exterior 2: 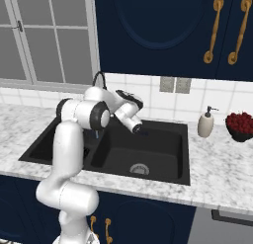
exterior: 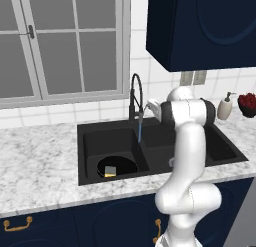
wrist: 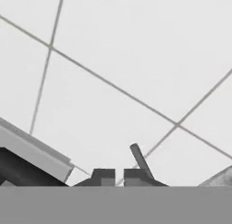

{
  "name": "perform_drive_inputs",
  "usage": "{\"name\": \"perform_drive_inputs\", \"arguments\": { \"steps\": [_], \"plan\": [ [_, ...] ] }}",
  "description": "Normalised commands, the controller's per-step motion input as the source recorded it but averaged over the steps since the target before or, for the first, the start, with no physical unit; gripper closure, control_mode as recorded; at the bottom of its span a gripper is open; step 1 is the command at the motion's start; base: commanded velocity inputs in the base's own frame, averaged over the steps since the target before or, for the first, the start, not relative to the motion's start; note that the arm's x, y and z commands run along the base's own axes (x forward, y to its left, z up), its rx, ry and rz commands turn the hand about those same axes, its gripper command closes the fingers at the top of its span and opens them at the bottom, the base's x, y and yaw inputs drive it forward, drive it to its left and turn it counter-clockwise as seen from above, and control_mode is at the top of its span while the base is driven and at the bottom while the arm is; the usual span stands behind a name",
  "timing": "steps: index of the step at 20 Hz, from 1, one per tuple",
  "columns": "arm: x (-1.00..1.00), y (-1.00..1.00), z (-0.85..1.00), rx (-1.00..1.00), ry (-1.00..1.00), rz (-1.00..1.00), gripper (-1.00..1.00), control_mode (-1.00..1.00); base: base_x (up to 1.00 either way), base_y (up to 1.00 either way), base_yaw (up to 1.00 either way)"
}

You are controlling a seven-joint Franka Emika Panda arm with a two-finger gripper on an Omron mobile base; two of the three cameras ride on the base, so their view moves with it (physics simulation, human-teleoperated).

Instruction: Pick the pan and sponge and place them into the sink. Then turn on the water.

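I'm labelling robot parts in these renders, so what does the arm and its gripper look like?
The arm is glossy white, built of rounded tubular links with bulbous elbows, and dark bands ring its joints. No cables or markings show. The white wrist carries a dark cap and ends in the gripper, whose jaws are two small dark grey blocky fingertips with flat tops.

Flat, even rendered light, no clear source; soft low-res blur throughout. No glare. Black sink (exterior: 90,136) interior stays dark, faint shading; wall tiles (wrist: 136,60) bright, washed-out.
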Motion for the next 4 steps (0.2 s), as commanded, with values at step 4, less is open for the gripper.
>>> {"name": "perform_drive_inputs", "arguments": {
  "steps": [4],
  "plan": [
    [-0.85, -0.32, 0.43, 0.2, -0.1, 0.0, 1.0, -1.0, 0.0, 0.0, 0.0]
  ]
}}
